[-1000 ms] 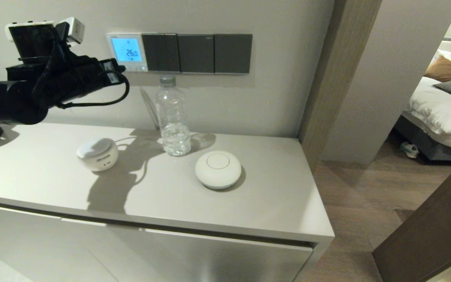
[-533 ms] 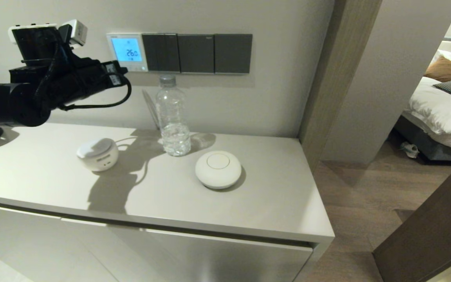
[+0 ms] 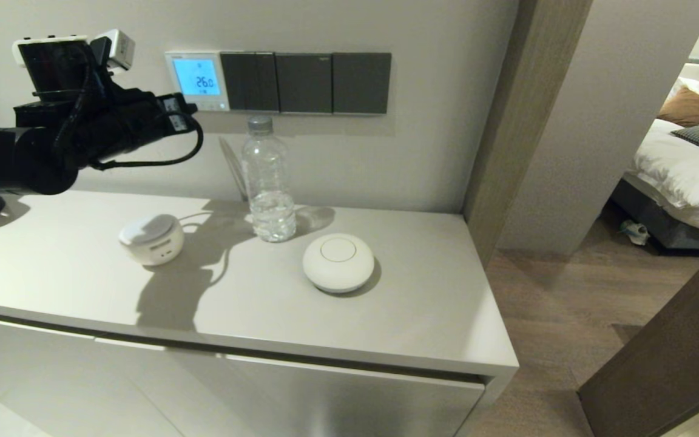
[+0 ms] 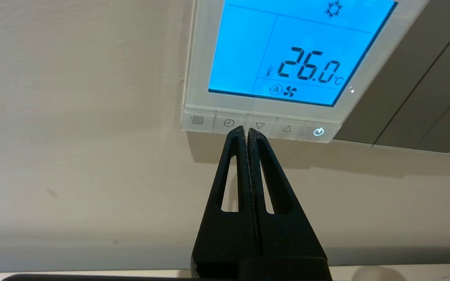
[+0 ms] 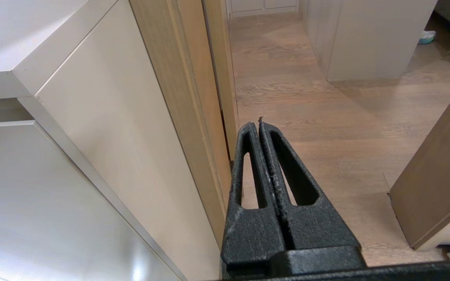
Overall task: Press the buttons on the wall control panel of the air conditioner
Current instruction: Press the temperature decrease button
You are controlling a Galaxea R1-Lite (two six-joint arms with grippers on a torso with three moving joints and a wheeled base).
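Observation:
The air conditioner's wall control panel (image 3: 197,80) is white with a lit blue screen reading 26.0, at the left end of a row of wall plates. It also shows in the left wrist view (image 4: 299,58). Its buttons (image 4: 260,125) form a pale row under the screen. My left gripper (image 4: 246,130) is shut and empty, its tips at the strip's lower edge between the clock button and the down-arrow button; I cannot tell if they touch. In the head view it (image 3: 187,110) is just left of the panel's bottom. My right gripper (image 5: 258,124) is shut and empty, parked low beside the cabinet.
Three dark grey switch plates (image 3: 305,82) sit right of the panel. On the counter (image 3: 422,315) stand a clear water bottle (image 3: 268,182), a small white device (image 3: 151,238) and a round white puck (image 3: 338,262). A doorway to a bedroom opens at the right.
My left arm has stayed almost still near the panel's bottom strip over the last second. The screen still reads 26.0.

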